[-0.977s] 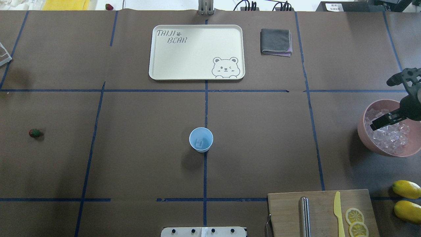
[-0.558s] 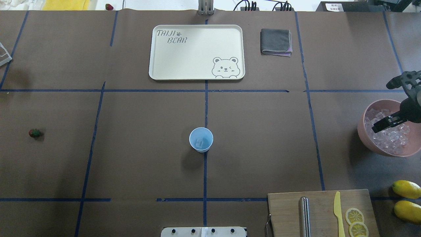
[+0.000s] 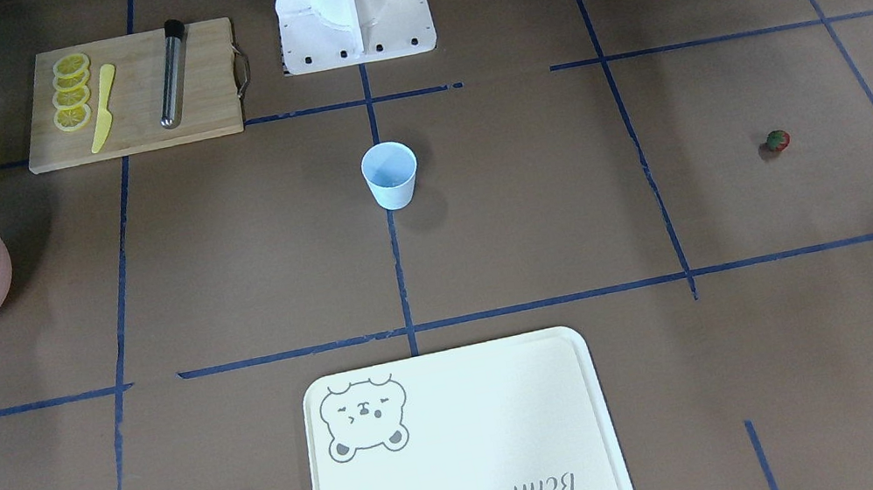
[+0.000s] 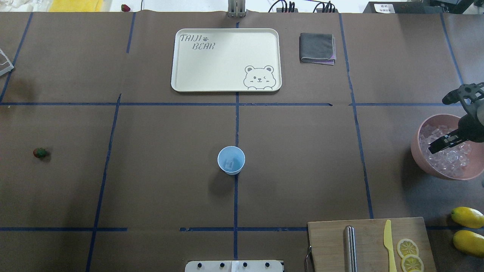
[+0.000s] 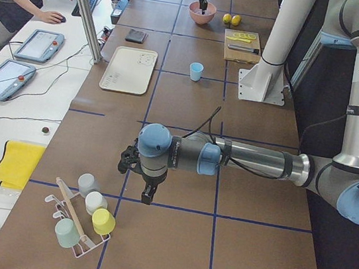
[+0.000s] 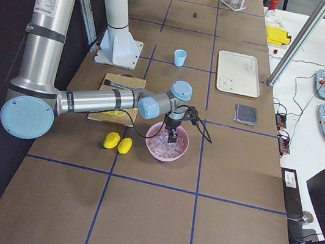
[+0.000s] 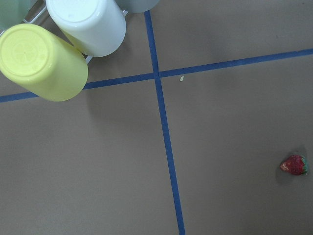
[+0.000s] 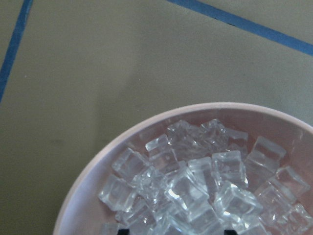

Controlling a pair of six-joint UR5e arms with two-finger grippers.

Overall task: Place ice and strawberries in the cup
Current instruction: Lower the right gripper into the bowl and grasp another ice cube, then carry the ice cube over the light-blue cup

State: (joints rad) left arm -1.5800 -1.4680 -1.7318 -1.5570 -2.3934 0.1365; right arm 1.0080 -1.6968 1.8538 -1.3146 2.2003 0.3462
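Observation:
The light blue cup (image 4: 231, 160) stands upright at the table's middle with one ice cube (image 4: 229, 164) in it. The rest of the ice (image 8: 195, 191) is heaped in a pink bowl (image 4: 419, 151) at the right edge. My right gripper (image 4: 444, 145) is open, pointing down into the bowl with its tips at the ice; the tips show wide apart at the bottom of the right wrist view. The strawberry (image 4: 40, 152) lies alone on the table at far left and shows in the left wrist view (image 7: 293, 165). My left gripper (image 5: 146, 183) hovers above the table near it; I cannot tell if it is open or shut.
A cream tray (image 4: 181, 75) and a folded grey cloth (image 4: 317, 48) lie at the back. A cutting board (image 4: 329, 241) carries a metal rod, a yellow knife and lemon slices, with two lemons (image 4: 467, 217) beside it. A rack of upturned cups (image 7: 44, 63) stands near my left gripper.
My right gripper has moved down slightly over the ice bowl. The cup, strawberry and bowl have not moved.

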